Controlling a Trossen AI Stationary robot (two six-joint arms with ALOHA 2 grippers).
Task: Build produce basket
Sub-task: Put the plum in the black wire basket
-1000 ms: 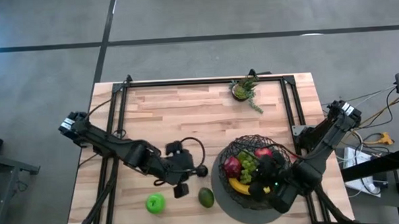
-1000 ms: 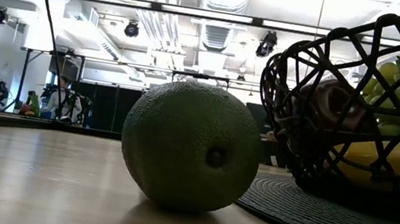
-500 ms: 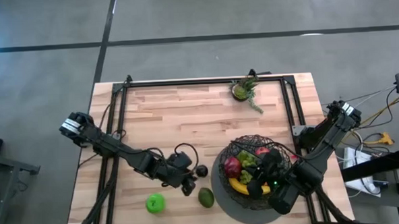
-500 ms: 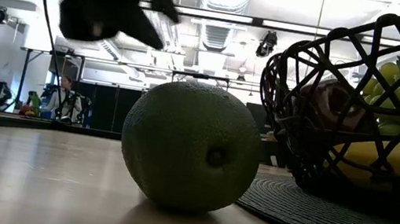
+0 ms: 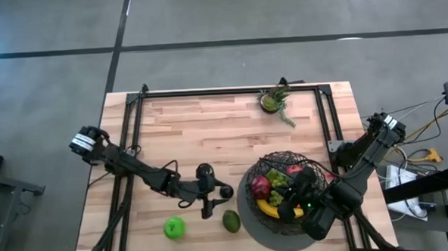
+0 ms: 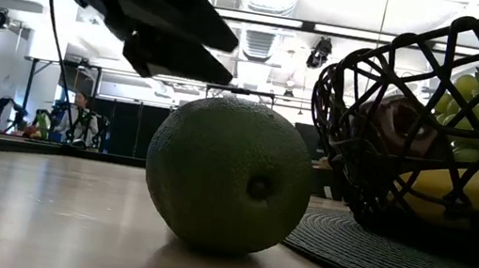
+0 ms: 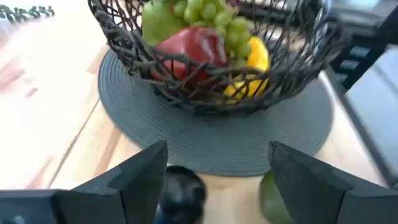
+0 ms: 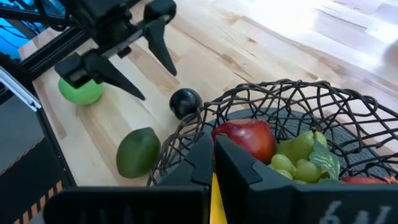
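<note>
Between open left gripper fingers: plum.

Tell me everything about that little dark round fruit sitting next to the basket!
The plum is small, round and almost black, with a smooth, slightly shiny skin. It rests on the wooden table, apart from the grey mat under the basket, with the avocado nearby. The left gripper hovers open close above it, not touching. Nothing holds the plum.
</note>
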